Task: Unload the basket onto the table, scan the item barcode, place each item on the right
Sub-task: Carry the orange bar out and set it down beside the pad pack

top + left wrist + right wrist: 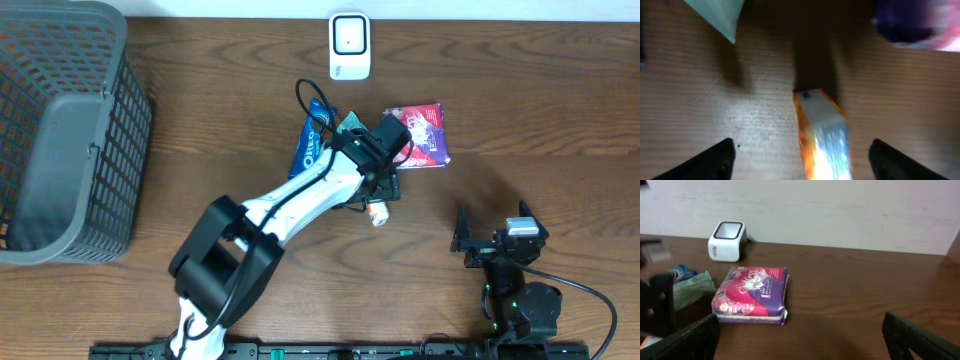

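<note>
From overhead we look straight down on the whole table (520, 90), our left wrist view hangs close over an orange packet (822, 135) between the sides of the left pincer (800, 162), and our right wrist view looks low and level beyond the right pincer (805, 340) to the purple packet (752, 294) and scanner (727, 241), both shared with overhead.

**Overhead:** even, diffuse light on the surface (540, 110); soft shadow under the arm (300, 200); focus sharp.

**Left wrist:** dim and blurred throughout; the pack (822, 135) carries a pale glare on its upper face and throws a dark shadow behind it.

**Right wrist:** bright wall (840, 210), mild softness; the fingers (690, 340) of the right tool (800, 325) appear as dark, unfocused shapes at the lower corners.
</note>
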Robot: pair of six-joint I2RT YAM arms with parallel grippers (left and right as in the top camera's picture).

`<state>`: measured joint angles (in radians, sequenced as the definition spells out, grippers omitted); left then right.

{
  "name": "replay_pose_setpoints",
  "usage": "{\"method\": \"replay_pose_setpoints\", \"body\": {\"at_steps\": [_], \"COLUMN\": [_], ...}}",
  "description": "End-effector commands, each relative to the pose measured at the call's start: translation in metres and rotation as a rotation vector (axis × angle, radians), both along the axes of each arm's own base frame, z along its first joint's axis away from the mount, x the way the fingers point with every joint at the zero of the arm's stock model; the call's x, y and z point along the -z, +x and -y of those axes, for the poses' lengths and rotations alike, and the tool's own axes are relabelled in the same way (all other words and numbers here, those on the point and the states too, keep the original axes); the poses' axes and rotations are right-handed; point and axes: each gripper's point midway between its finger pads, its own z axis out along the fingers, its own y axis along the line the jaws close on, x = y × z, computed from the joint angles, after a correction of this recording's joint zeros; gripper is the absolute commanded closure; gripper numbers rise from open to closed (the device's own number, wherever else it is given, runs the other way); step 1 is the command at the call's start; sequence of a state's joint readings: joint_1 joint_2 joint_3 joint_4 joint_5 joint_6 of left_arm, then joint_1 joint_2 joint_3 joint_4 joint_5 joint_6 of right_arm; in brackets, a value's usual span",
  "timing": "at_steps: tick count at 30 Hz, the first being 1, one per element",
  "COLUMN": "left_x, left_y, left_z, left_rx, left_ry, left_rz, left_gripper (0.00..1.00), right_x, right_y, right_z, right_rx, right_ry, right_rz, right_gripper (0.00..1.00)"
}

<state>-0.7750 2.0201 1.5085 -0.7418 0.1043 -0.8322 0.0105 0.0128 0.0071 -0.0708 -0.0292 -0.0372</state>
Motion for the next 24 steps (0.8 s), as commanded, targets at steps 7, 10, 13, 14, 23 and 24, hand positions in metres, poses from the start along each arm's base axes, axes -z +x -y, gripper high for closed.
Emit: {"method": "replay_pose_setpoints", "body": {"at_steps": [7, 10, 13, 14, 23, 24], "left_x": [0.033, 0.032, 0.026, 0.023, -0.02, -0.021], "left_y": [-0.006, -0.001, 0.01, 0.014, 0.093, 0.098], "left_z": [-0.007, -0.005, 0.005, 0.008, 0.01, 0.008], "left_rx": [-0.083, -0.063, 0.012, 0.033, 0.132, 0.149], "left_ry": [0.056, 0.046, 0.013, 0.004, 0.037, 0.055], "left_rz": [-0.067, -0.046, 0.009, 0.027, 0.363, 0.389], "left_gripper": [0.8, 0.93, 0.92, 0.93, 0.93, 0.93], "right_x": [0.001, 0.001, 0.001, 0.001, 0.001, 0.001], "right_y": [0.0, 0.0, 0.0, 0.0, 0.0, 0.0], "right_z": [-0.001, -0.001, -0.001, -0.001, 0.0, -0.001], "right_rx": [-0.002, -0.002, -0.002, -0.002, -0.002, -0.002], "right_ry": [-0.002, -0.002, -0.002, -0.002, -0.002, -0.002], "right_rz": [-0.001, -0.001, -0.001, -0.001, -0.001, -0.001], "right_gripper": [0.01, 0.01, 0.01, 0.01, 0.01, 0.01]}}
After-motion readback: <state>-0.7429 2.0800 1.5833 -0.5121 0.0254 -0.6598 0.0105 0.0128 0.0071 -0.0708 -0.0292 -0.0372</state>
